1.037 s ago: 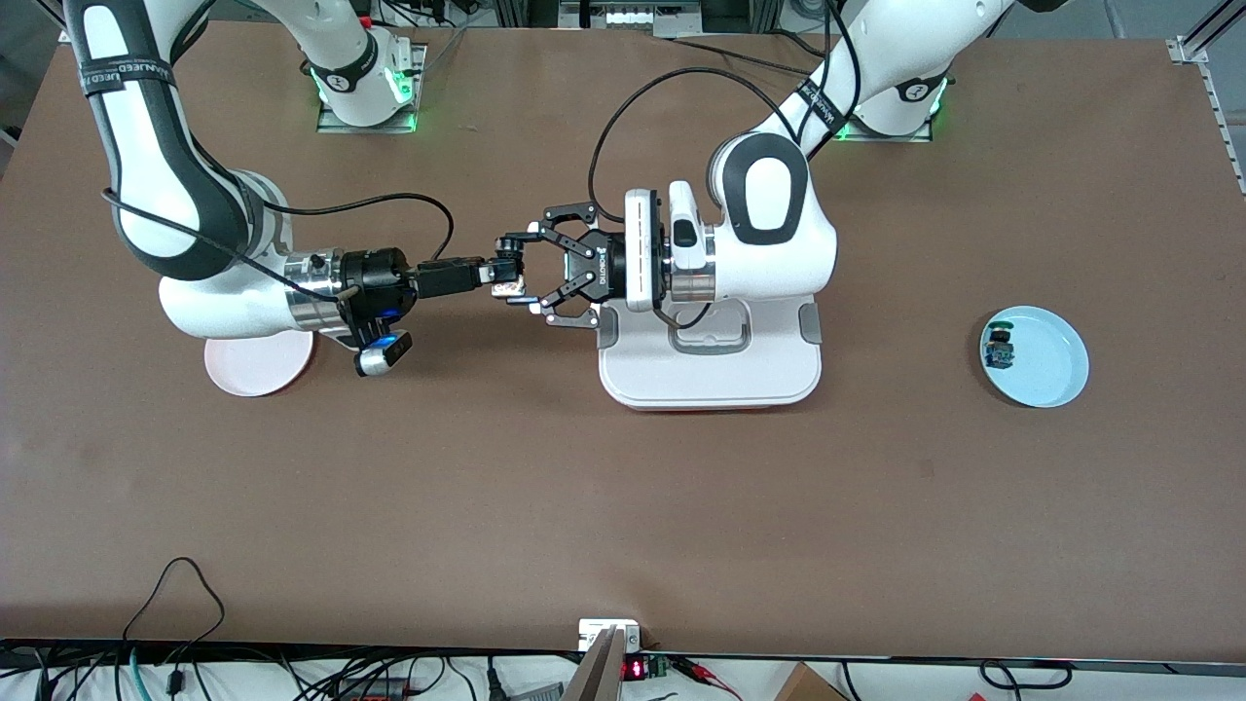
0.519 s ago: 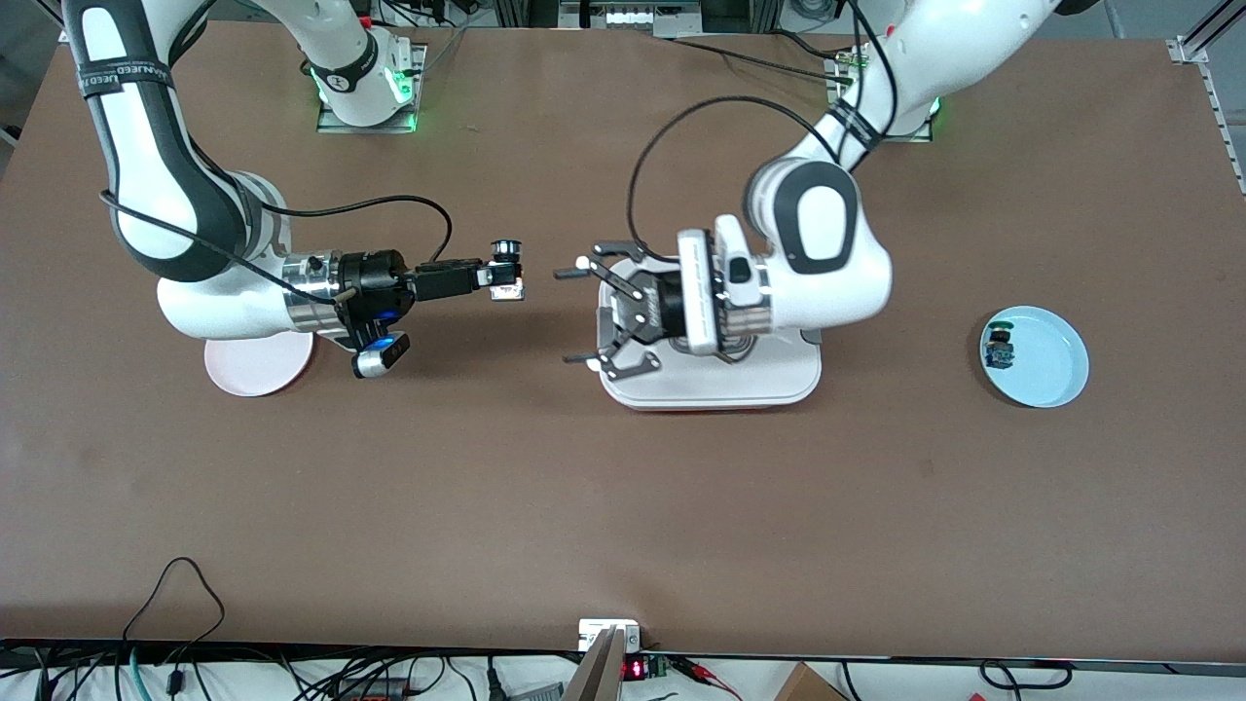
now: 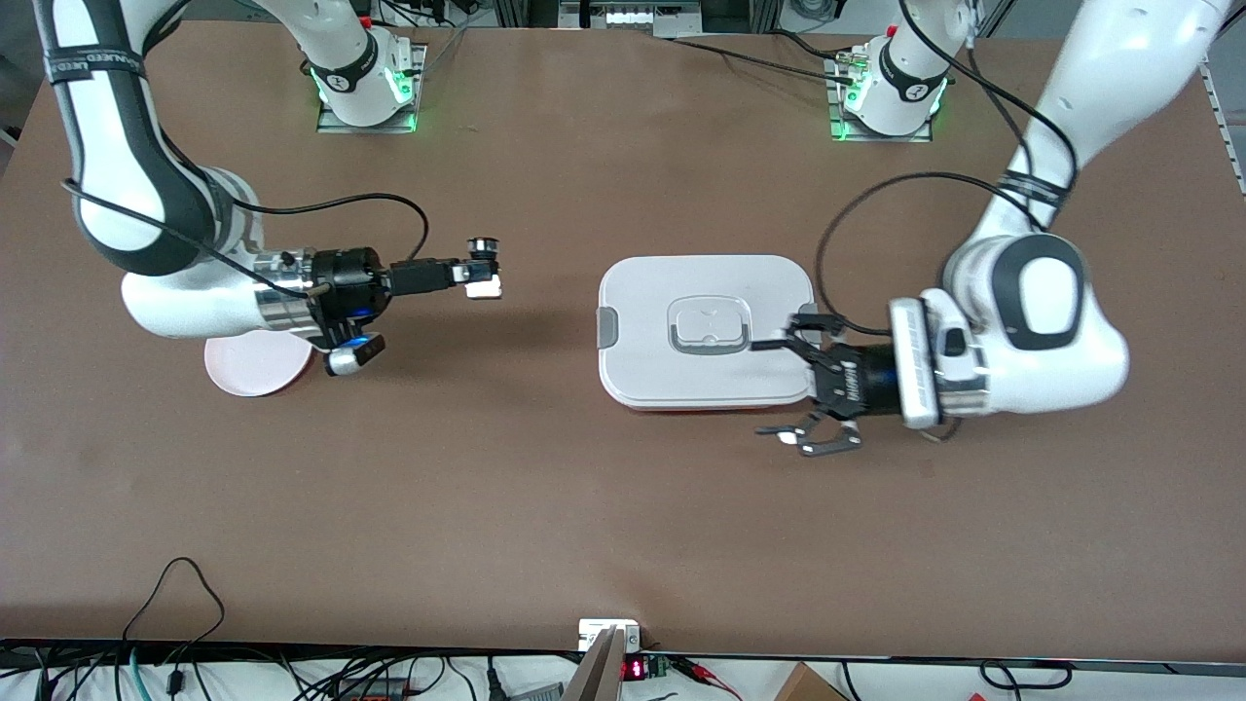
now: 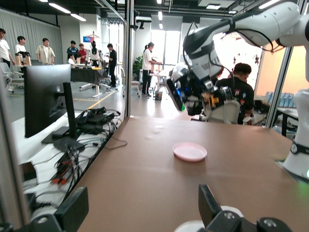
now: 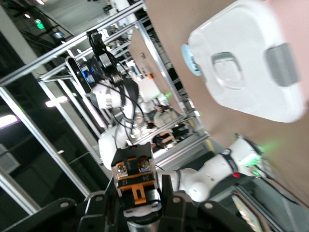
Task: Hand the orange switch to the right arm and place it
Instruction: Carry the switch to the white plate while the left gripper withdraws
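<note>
You've got the brown table (image 3: pixel 623 526) with the white lidded box (image 3: pixel 705 331) sitting about mid-table, grey clips on its ends and a handle recess in the lid. The left arm (image 3: pixel 1032 302) reaches down from its base so that its claw, the left gripper (image 3: pixel 804 393), hangs at the box's corner toward the left arm's end, fingers spread wide and holding nothing. The right arm (image 3: pixel 185 282) stretches out level over bare table between the pink plate (image 3: pixel 255 363) and the box. The pink plate lies on the table under the right arm's wrist. The right gripper (image 3: pixel 479 272) is clamped on the orange switch (image 3: pixel 482 271), up in the air; in the right wrist view you see the switch (image 5: pixel 136 182) pinched between the fingers, orange body with its terminals facing the camera.
</note>
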Robot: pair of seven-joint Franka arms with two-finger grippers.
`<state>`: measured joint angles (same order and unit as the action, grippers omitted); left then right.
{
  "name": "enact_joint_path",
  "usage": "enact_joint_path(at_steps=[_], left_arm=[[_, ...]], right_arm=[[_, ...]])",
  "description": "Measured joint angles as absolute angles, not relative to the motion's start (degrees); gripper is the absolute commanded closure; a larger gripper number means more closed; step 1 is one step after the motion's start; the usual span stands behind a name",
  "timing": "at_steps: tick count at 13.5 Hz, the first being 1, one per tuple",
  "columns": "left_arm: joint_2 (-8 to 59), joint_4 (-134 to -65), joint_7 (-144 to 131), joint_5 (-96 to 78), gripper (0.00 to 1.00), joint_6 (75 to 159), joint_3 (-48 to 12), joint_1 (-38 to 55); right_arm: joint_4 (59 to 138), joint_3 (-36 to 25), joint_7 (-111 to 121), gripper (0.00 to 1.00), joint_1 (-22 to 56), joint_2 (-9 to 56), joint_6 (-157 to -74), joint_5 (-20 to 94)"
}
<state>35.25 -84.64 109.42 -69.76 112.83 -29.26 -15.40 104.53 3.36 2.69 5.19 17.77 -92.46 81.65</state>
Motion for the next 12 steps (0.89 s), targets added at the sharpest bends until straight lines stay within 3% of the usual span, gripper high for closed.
enact_joint_path(at_steps=[3, 8, 12], left_arm=[[39.21, -79.90, 109.56, -64.89, 0.00, 108.01, -28.00, -22.91], [40.09, -74.71, 109.30, -58.80, 0.00, 103.76, -22.65, -29.72], [40.10, -67.44, 103.16, -41.34, 0.00, 103.09, -20.01, -30.63]], right_arm=[[104.52, 3.18, 5.56, 1.00, 1.29, 17.13, -90.35, 71.91], [104.30, 3.18, 18.12, 1.00, 0.16, 14.82, -90.30, 40.78], [104.25, 3.12, 31.08, 1.00, -0.03, 14.03, -91.46, 17.70]])
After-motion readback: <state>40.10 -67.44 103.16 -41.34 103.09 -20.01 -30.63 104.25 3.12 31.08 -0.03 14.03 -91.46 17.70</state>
